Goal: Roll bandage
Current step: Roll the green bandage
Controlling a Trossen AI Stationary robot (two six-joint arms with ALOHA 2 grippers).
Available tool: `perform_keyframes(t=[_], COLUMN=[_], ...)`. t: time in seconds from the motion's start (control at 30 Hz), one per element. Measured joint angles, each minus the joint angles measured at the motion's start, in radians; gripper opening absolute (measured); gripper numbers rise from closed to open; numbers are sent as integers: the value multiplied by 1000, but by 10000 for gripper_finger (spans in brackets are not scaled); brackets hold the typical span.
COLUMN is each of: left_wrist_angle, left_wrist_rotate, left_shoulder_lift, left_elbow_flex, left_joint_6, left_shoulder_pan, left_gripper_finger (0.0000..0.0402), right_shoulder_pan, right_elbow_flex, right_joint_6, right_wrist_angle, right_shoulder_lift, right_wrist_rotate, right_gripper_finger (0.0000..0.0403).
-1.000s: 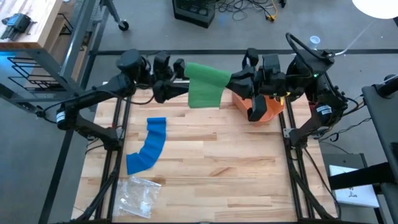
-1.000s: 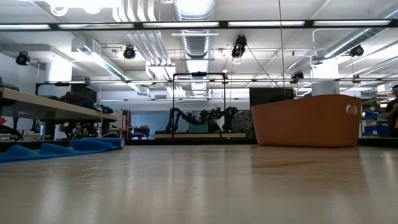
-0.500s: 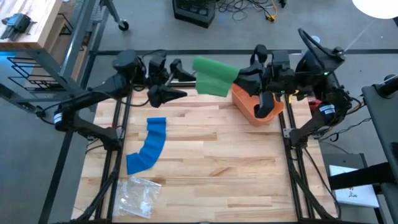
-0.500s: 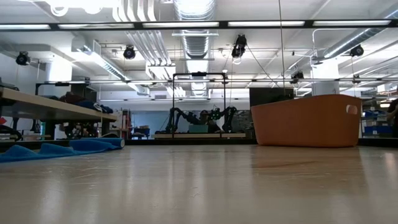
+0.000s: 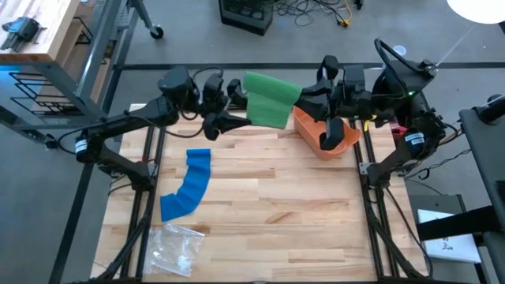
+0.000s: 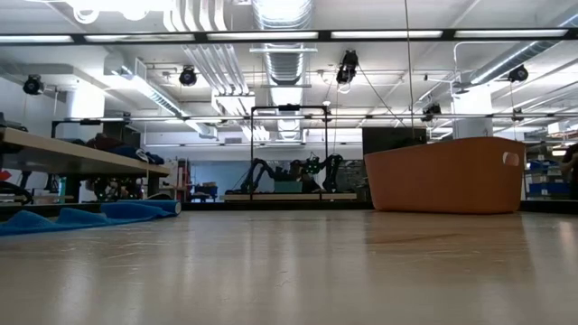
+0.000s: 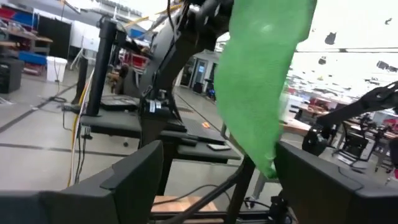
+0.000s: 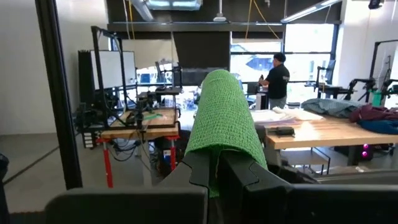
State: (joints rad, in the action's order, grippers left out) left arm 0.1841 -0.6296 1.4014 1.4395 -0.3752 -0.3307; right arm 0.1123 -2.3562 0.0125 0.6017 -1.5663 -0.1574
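A green bandage point(image 5: 270, 99) hangs in the air over the table's far edge, with my right gripper point(image 5: 303, 96) shut on its right end. In the right wrist view the green bandage point(image 8: 221, 115) stands just beyond the shut gripper point(image 8: 216, 169). My left gripper point(image 5: 234, 112) stands open just left of the bandage, near its hanging lower end. In the left wrist view the green bandage point(image 7: 261, 87) hangs past the gap between the fingers of the left gripper point(image 7: 217, 186), and no touch shows. A blue bandage point(image 5: 189, 184) lies flat on the table at the left. My right gripper pinches the green bandage between its two fingers at the cloth's right end point(image 8: 217, 148). The fingers come in about level from the table's right side. The cloth bulges in a fold past the fingertips, and the rest hangs down, clear of the table.
An orange bin point(image 5: 327, 134) stands at the far right of the table, under my right arm, and shows as the orange bin point(image 6: 447, 174) in the low view. A clear plastic bag point(image 5: 177, 246) lies at the near left. Bare wood fills the middle and the near right.
My left gripper drew back toward the table's left edge, away from the green bandage, then came back toward it and a little lower. The bandage, which hung long and wide a second ago, has shifted toward the right and now shows shorter.
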Motion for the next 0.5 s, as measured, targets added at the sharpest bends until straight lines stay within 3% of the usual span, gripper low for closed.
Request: perform_keyframes(t=[0.5], left_wrist_angle=[25], left_wrist_rotate=[64], left_shoulder_lift=[16], left_elbow_flex=[0], left_joint_6=[-4], left_shoulder_pan=[18], left_gripper_finger=[193], right_shoulder_pan=[-20], right_elbow_flex=[0], right_joint_6=[-7], right_wrist_angle=[19], right_shoulder_lift=[-32], right_wrist_rotate=[-3], right_gripper_finger=[3])
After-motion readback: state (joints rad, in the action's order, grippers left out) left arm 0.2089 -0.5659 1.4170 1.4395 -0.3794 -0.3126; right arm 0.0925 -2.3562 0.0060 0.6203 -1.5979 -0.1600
